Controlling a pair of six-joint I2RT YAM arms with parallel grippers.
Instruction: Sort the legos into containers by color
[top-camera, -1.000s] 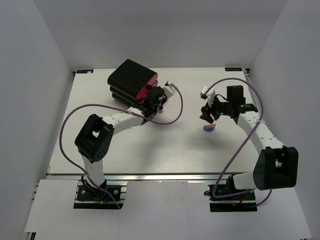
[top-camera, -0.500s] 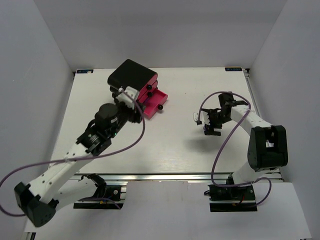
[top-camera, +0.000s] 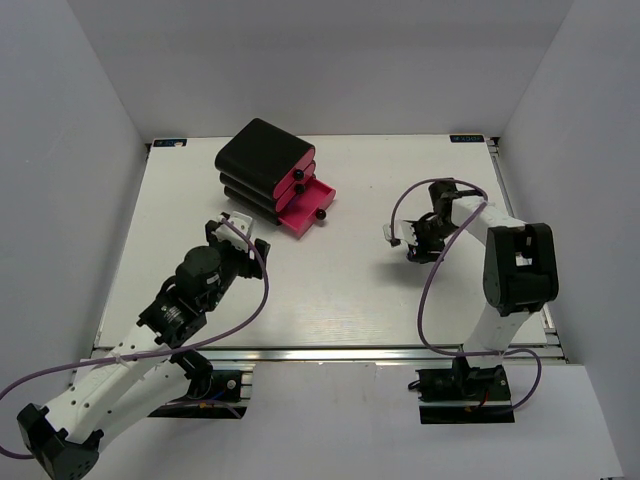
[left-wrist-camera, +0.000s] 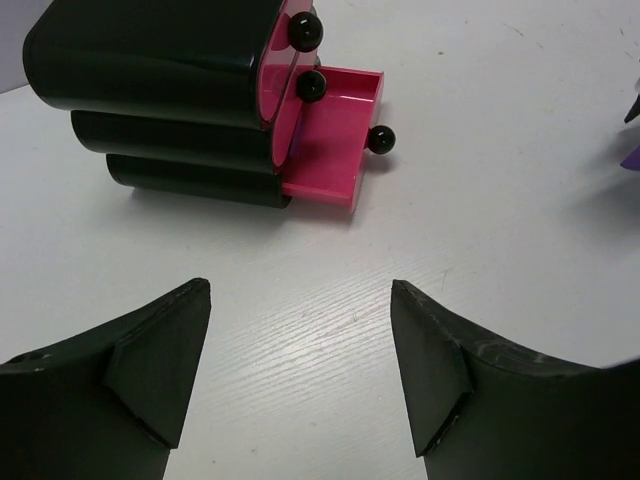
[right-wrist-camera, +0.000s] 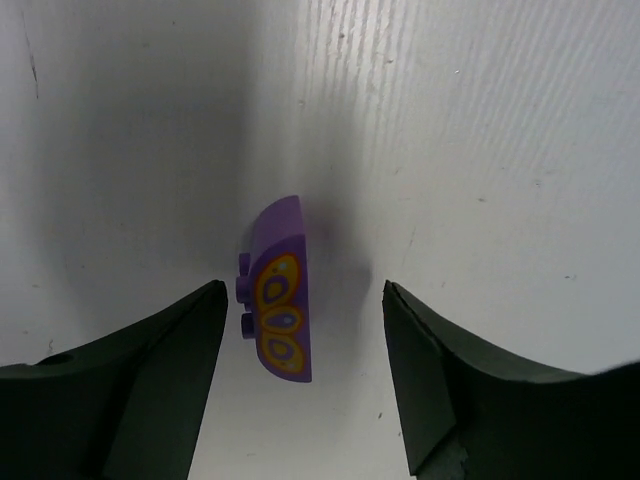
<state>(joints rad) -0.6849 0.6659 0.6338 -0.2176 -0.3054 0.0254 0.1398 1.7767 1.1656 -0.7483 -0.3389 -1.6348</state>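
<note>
I judge the sort to be partway at best. One purple lego (right-wrist-camera: 279, 303) lies loose on the surface (top-camera: 330, 295), over on the right, well apart from the containers (top-camera: 262, 160) at the far left. The right jaws stand apart, one on each side of that brick without touching it, so the pick is not yet made. The left jaws are also apart and hold nothing; they hover nearer me than the drawers and face them. The bottom drawer (left-wrist-camera: 335, 140) is pulled out, and I see a bit of a purple brick at the back of it. The two drawers above are pushed in, so I cannot tell what they hold. No green bricks show in any view.

The brick is glossy plastic with a smooth curved face printed with yellow and orange ovals, and it has small studs along one edge. The drawer unit has a rounded, shiny black casing, bright pink fronts and dark ball knobs (left-wrist-camera: 380, 140). The surface is matte white with a fine, streaky grain.
</note>
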